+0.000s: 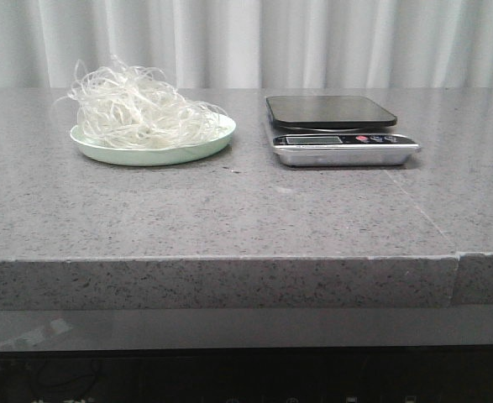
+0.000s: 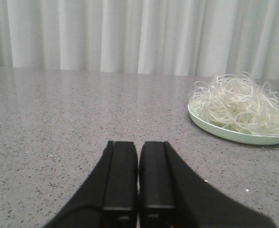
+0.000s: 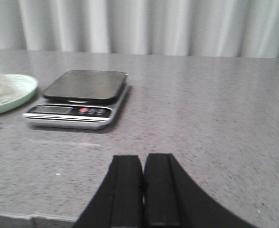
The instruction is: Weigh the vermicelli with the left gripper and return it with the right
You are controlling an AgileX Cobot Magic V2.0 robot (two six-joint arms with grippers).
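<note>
Left claw [image 2: 138, 178] clenched, empty, low over the counter [image 2: 58, 123]; I open wide, then scoop deep under the vermicelli [image 2: 239, 102], gathering stray strands.

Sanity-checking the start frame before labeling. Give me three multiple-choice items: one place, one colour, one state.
1. Where is the vermicelli?
A. on the scale
B. on the plate
C. on the bare table

2. What colour is the plate?
A. pale green
B. red
C. black

3. What state is the left end effector in?
A. shut, empty
B. open wide
C. shut on noodles

Answers: 1 B, the tangle sits on the plate, left of the scale. 2 A, its rim is pale green. 3 A, its fingers meet with nothing between them.
</note>
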